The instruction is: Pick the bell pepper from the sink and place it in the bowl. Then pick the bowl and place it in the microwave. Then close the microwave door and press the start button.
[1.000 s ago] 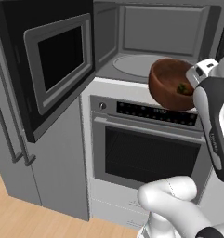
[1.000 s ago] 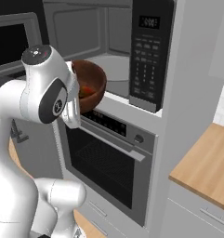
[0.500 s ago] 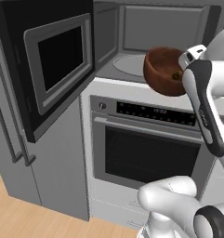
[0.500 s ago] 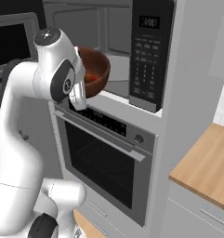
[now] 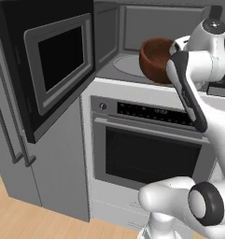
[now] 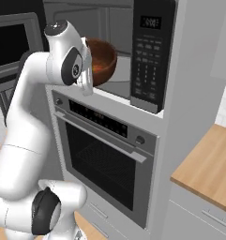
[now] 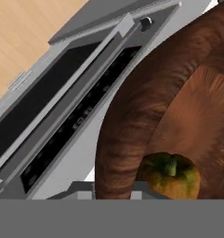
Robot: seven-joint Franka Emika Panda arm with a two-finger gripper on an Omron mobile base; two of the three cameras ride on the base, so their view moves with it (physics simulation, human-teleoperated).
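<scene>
The bowl (image 5: 156, 58) was held by its rim in the closed claw (image 6: 88, 65) at the microwave (image 6: 116, 37) opening, above the oven (image 5: 146, 149); the bell pepper (image 7: 171, 175) was seen inside it.

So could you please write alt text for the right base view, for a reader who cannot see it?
A white robot arm holds a reddish-brown bowl at the mouth of the open microwave, above a built-in oven. A wooden counter sits at right.
</scene>
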